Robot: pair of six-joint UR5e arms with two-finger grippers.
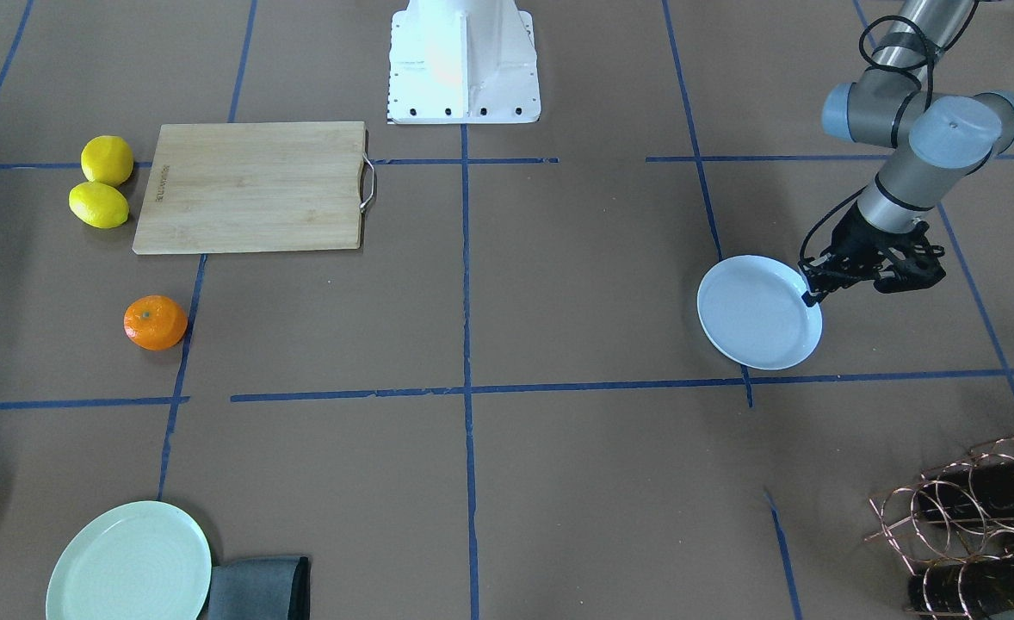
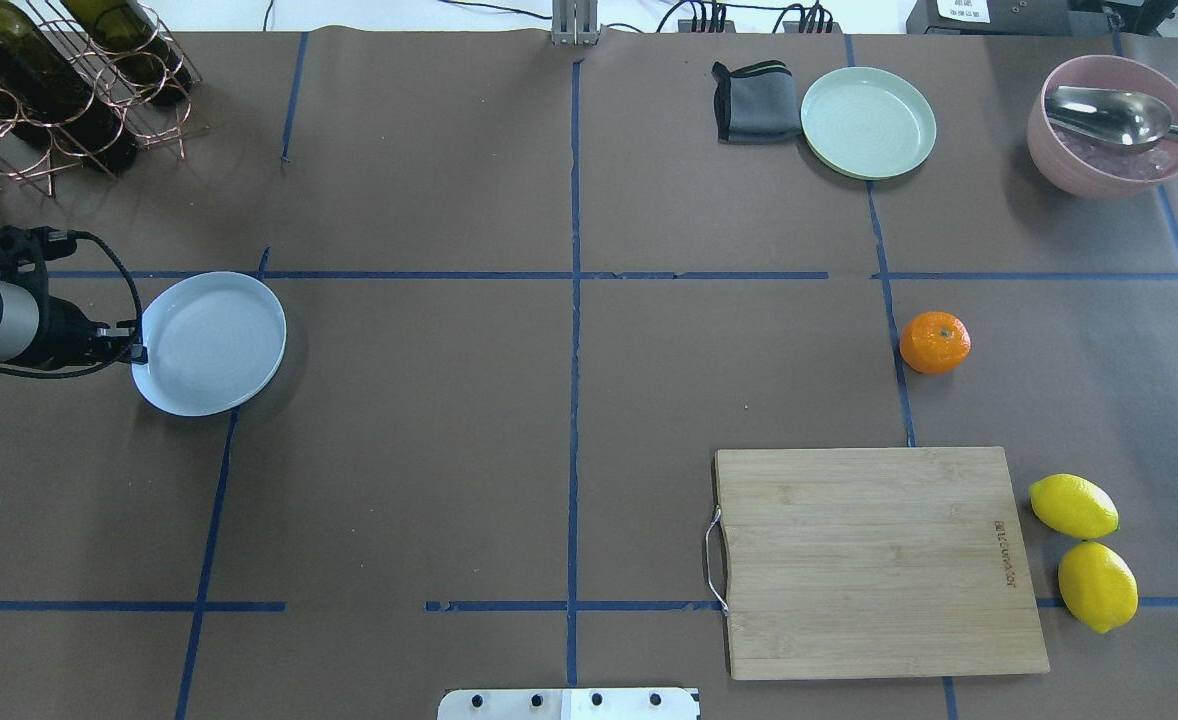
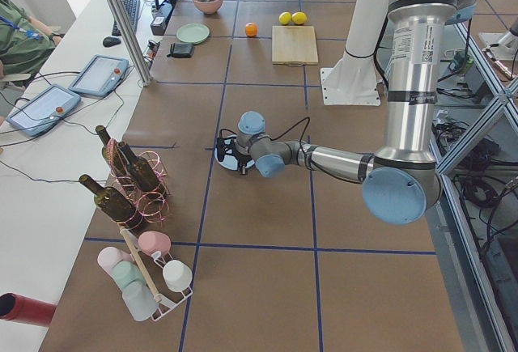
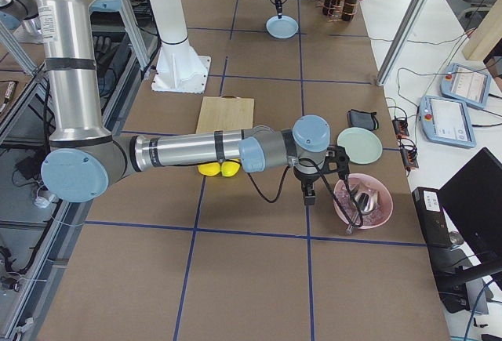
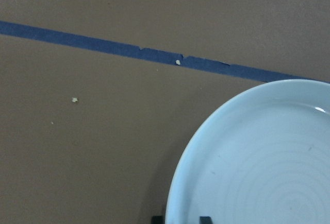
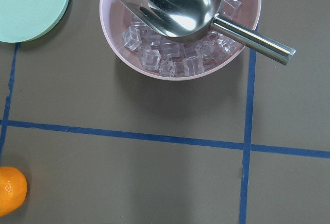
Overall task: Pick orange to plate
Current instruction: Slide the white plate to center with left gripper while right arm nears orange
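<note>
The orange (image 2: 935, 342) lies alone on the brown table, on the robot's right half, also visible as the orange (image 1: 155, 322) and at the lower left edge of the right wrist view (image 6: 9, 190). The pale bluish plate (image 2: 211, 342) sits on the left half. My left gripper (image 2: 135, 350) is shut on its left rim; the left wrist view shows a fingertip (image 5: 205, 219) on each side of the plate's rim (image 5: 178, 193). My right gripper (image 4: 308, 196) hangs above the table between the orange and a pink bowl; it is open.
A bamboo cutting board (image 2: 874, 560) lies near the robot, with two lemons (image 2: 1073, 505) beside it. A light green plate (image 2: 868, 122), a grey cloth (image 2: 749, 100) and a pink bowl (image 2: 1069, 175) of ice with a metal scoop stand at the far side. A bottle rack (image 2: 59, 90) fills the far left corner.
</note>
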